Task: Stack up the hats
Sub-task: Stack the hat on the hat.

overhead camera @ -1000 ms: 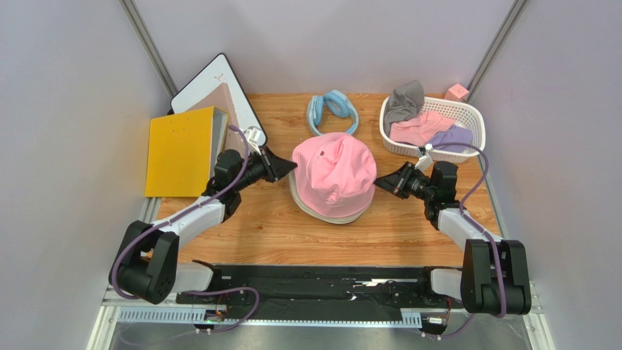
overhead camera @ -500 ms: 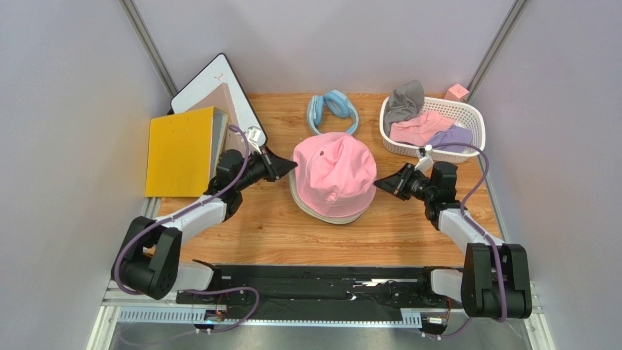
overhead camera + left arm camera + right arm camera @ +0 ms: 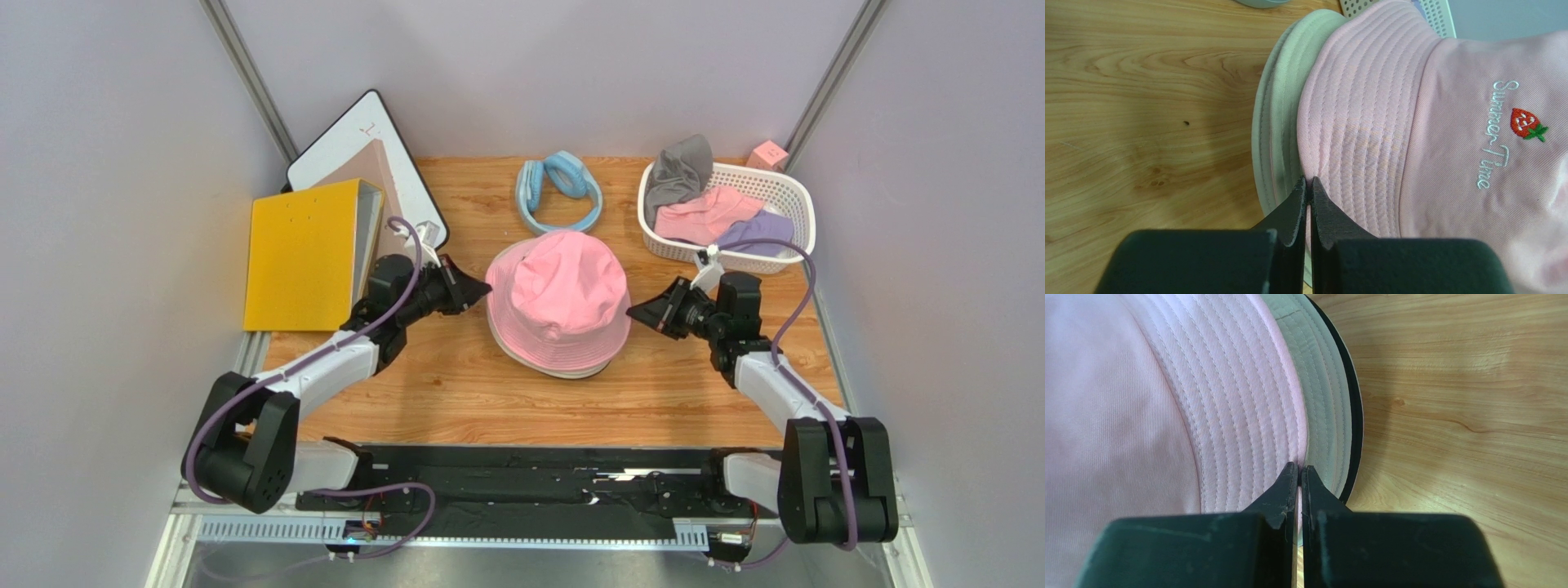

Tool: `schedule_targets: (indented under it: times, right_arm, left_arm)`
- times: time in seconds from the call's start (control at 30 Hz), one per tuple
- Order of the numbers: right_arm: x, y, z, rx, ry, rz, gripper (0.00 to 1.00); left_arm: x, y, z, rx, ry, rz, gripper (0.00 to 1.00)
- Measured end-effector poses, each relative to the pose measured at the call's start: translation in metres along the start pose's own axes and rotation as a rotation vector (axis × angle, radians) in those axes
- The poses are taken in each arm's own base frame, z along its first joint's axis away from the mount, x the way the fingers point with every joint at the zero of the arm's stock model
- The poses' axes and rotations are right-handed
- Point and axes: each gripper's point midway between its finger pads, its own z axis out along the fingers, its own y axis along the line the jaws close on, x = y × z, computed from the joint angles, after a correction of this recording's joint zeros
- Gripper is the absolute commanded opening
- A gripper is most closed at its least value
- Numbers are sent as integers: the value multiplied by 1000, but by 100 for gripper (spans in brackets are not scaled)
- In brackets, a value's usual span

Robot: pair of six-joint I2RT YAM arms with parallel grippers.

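At the middle of the counter, the pink hat is sitting crown up on top of a stack. Its brim is lying over a pale hat, and the thin edge of a black hat is showing at the bottom. Left of the pink hat, the left gripper is pointing at the brim with its jaws pressed together and its tips touching the brim's edge; whether any cloth is caught between them I cannot tell. Right of the pink hat, the right gripper is facing inward the same way, pinching a sliver of the pink brim. Behind the pink hat and to its right, a white basket is holding a grey cloth, a pink cloth and a lavender cloth, loosely heaped. Straight behind the pink hat, a pair of light blue headphones is lying flat, apart from it. Well to the pink hat's left, a yellow binder is lying.
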Motion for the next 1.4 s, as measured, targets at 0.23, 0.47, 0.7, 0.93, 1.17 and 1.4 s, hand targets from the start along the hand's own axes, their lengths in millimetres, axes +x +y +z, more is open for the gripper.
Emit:
schedule_targets:
  times: [0.23, 0.47, 0.7, 0.93, 1.17, 1.4]
  right_arm:
    - [12, -6, 12, 41, 32, -12, 0]
    - [14, -6, 18, 77, 38, -36, 0]
    - [14, -16, 17, 152, 26, -47, 0]
    - [30, -46, 1, 324, 63, -15, 0]
    - [16, -20, -12, 263, 0, -60, 7]
    - [8, 11, -16, 145, -6, -89, 53]
  left_arm:
    - [5, 8, 6, -29, 29, 0, 0]
    - [10, 13, 11, -46, 50, -2, 0]
    - [11, 18, 12, -72, 55, 9, 0]
    - [18, 35, 8, -153, 75, 9, 0]
    - [18, 33, 1, -152, 71, 23, 0]
    - [20, 33, 0, -146, 81, 24, 0]
